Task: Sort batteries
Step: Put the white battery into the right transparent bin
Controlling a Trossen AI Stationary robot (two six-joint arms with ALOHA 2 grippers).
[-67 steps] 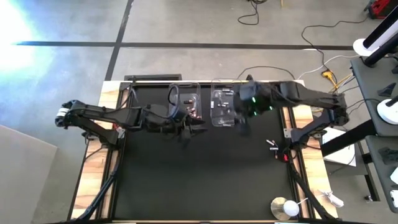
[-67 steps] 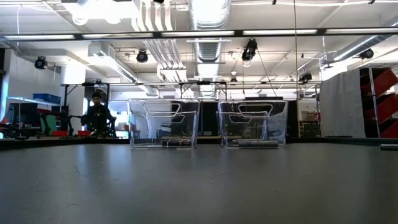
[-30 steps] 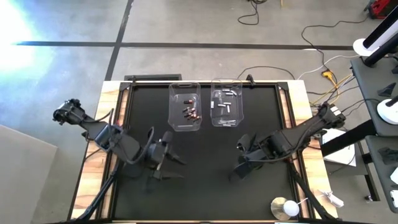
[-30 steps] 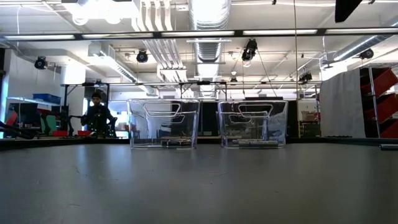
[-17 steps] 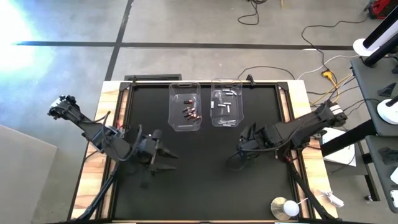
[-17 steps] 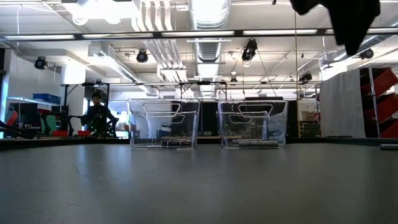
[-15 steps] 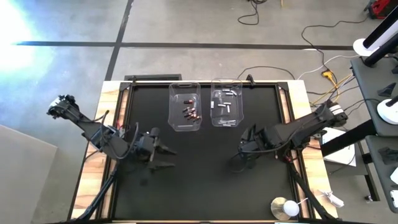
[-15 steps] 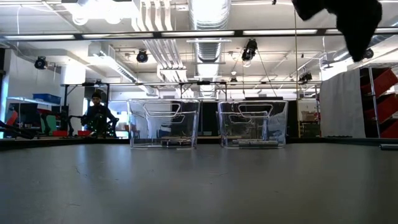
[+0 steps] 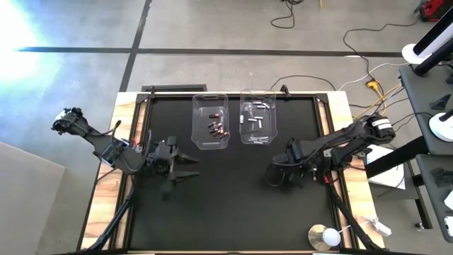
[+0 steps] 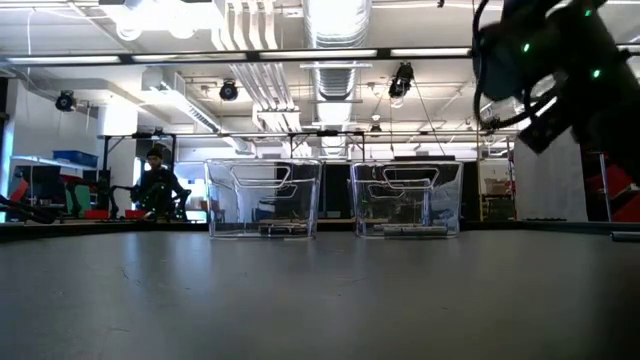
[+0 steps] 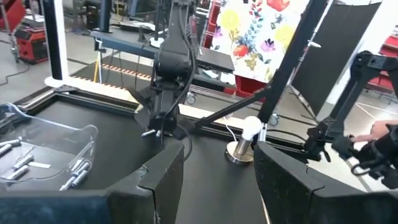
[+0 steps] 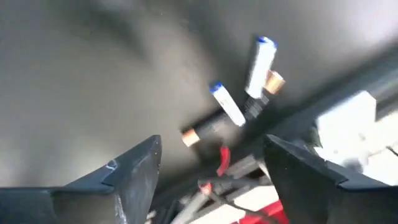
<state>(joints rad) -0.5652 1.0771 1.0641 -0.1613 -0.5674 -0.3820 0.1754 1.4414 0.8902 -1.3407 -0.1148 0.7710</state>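
Several loose batteries lie on the black mat by the table's right rail: two white ones with blue ends [image 12: 260, 67] [image 12: 225, 104] and two dark ones with copper ends [image 12: 208, 129]. My right gripper [image 12: 211, 158] [image 9: 274, 176] hangs open above the mat, pointing steeply down, a little short of them. A clear tub [image 9: 211, 120] holds dark batteries with reddish marks. A second tub [image 9: 257, 117] holds white batteries. My left gripper [image 9: 190, 168] [image 11: 217, 171] is open and empty over the mat's left half.
Both tubs stand side by side at the table's far edge [image 10: 263, 197] [image 10: 405, 197]. A white round object on a disc [image 9: 325, 236] sits at the near right corner. Red and white cables run along the right rail [image 12: 224, 162]. Bare mat lies between the arms.
My right gripper has come down toward the mat near the right rail and tipped from slanting to pointing steeply down; the low view now shows it at the upper right. My left gripper has drawn back toward the table's left edge and a little toward the near edge.
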